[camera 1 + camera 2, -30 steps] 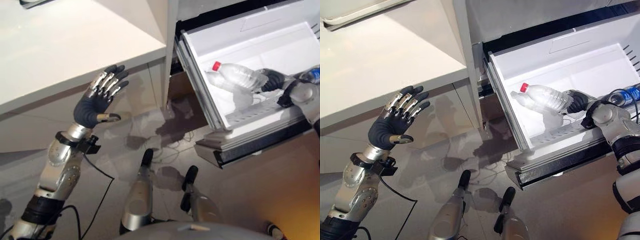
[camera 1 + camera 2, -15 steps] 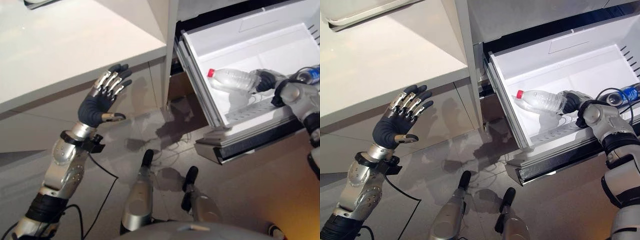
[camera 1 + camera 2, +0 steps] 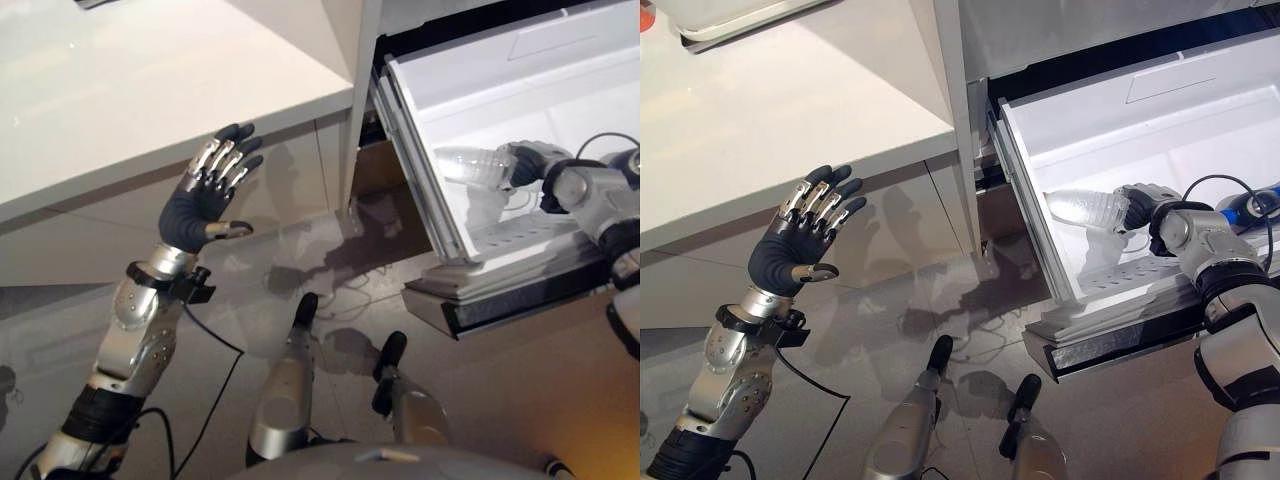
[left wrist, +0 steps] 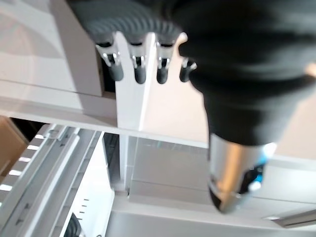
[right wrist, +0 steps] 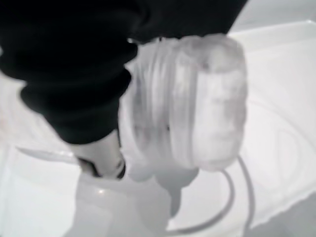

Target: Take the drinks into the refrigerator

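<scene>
Right robot hand (image 3: 1143, 207) is clamped round the base end of a clear plastic bottle (image 3: 1087, 208) — bottle lies on its side inside the pulled-out refrigerator drawer (image 3: 1110, 120), near its front wall. Left robot hand (image 3: 800, 240) is raised, fingers spread and empty — below the white desk (image 3: 770, 110) edge.
</scene>
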You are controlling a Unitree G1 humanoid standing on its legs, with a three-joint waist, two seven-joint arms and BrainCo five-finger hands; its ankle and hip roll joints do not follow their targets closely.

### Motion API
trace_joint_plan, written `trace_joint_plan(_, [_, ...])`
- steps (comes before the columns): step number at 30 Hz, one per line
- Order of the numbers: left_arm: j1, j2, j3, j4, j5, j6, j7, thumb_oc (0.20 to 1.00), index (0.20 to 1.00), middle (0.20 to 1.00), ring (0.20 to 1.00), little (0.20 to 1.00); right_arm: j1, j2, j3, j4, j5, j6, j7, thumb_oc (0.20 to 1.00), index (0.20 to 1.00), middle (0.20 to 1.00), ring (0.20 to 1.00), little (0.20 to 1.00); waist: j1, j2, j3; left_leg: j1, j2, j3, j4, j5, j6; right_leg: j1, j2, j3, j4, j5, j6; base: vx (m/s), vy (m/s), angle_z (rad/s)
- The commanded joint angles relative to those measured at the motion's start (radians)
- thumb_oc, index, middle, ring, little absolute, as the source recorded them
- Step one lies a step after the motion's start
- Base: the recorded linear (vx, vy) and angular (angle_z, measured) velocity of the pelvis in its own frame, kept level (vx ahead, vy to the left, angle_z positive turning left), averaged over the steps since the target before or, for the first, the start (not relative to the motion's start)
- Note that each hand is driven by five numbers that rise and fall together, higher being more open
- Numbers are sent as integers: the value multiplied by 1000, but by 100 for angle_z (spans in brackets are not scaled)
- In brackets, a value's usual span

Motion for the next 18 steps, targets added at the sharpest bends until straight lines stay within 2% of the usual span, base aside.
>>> trace_joint_plan(1, [-13,-25,28,-91,14,-76,5,1000,1000,1000,1000,1000,-26,46,57,-5,24,-12,-56,1000,1000,1000,1000,1000,-25,19,30,63,-62,35,-53,-36,93,-95,43,16,118,-63,-52,0,0,0])
trace_joint_plan(12, [-14,-22,33,-95,11,-72,-4,1000,1000,1000,1000,1000,-51,51,69,-10,18,-13,-54,1000,1000,1000,1000,1000,-29,14,27,75,-62,38,-51,-40,94,-81,42,17,112,-63,-51,0,0,0])
trace_joint_plan(13, [-9,-19,38,-79,11,-65,-8,1000,1000,1000,1000,1000,-62,16,75,-60,23,-16,-46,1000,1000,1000,1000,1000,-33,7,22,86,-61,38,-46,-47,92,-69,40,14,118,-71,-52,0,0,0])
trace_joint_plan(16, [-7,-18,44,-74,16,-63,-8,1000,1000,1000,1000,1000,-67,-10,72,-109,28,-17,-44,1000,1000,1000,1000,1000,-36,2,18,84,-62,37,-42,-46,92,-67,39,13,115,-66,-51,0,0,0])
trace_joint_plan(18, [4,-17,74,-59,27,-60,-3,1000,1000,1000,1000,1000,-61,-143,22,-315,88,-27,-40,1000,1000,1000,1000,1000,-55,-19,9,92,-63,45,-28,-59,91,-53,38,18,112,-67,-50,0,35,4])
